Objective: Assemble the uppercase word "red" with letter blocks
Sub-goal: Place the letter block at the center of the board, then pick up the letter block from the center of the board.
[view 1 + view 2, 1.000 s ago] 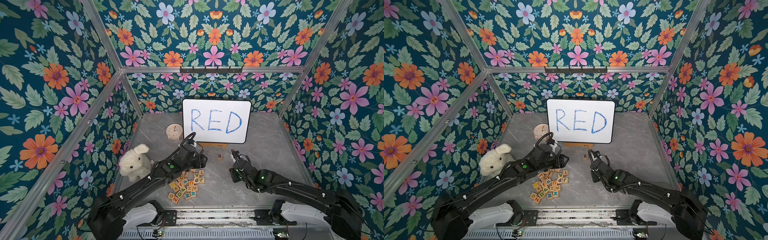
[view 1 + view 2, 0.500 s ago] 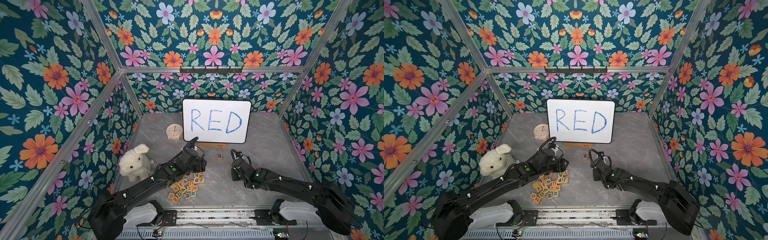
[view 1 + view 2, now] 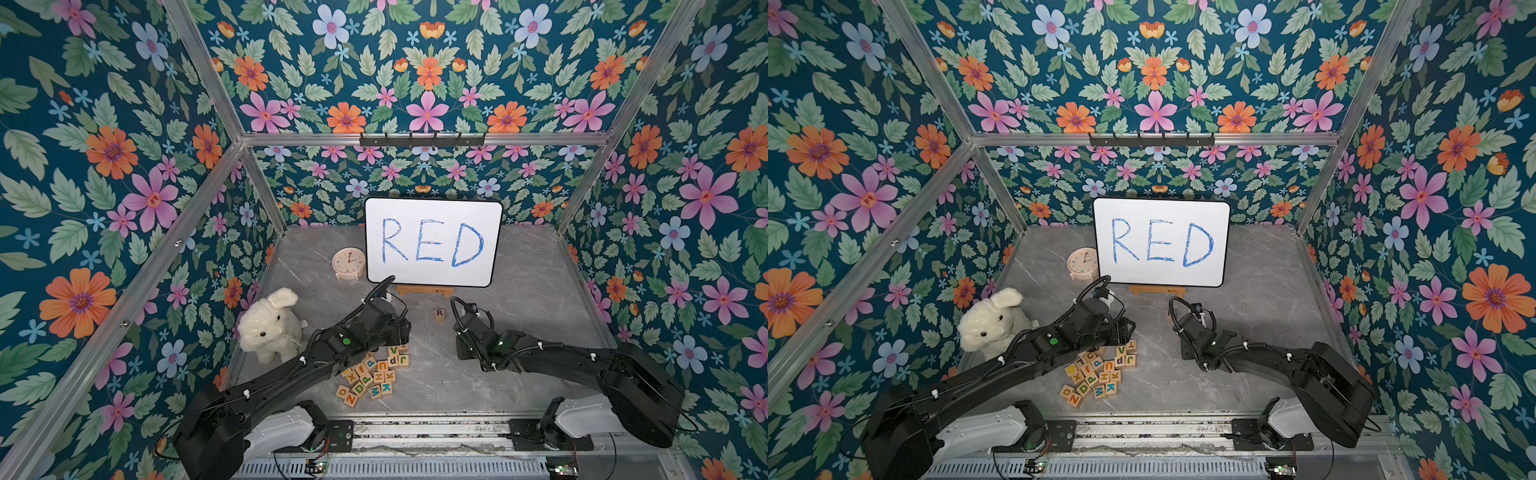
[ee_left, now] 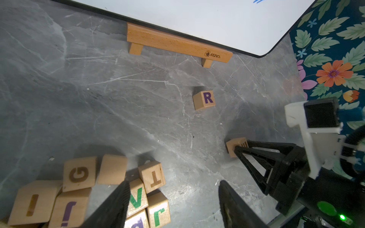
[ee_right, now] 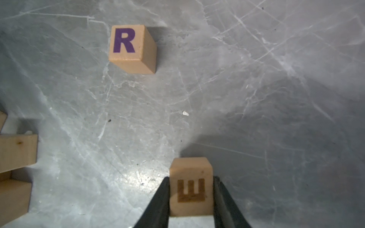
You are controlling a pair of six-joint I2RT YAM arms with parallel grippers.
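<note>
The right arm (image 3: pixel 561 353) now lies lower than a second ago. The right gripper (image 5: pixel 191 178) pinches the pale wooden cube with the orange-brown E (image 5: pixel 190 191), probably resting on the grey marble table (image 5: pixel 276 88). The cube is near the purple-R wooden cube (image 5: pixel 126 45), not yet beside it. The left gripper (image 4: pixel 173 185) hangs spread and empty over the spare letter blocks (image 3: pixel 374 376). Placing E looks imminent.

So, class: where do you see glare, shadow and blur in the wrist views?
Right wrist view: glare on the table beside the E block; the R block throws a shadow. Left wrist view: the fingers of the left tool are blurred.
</note>
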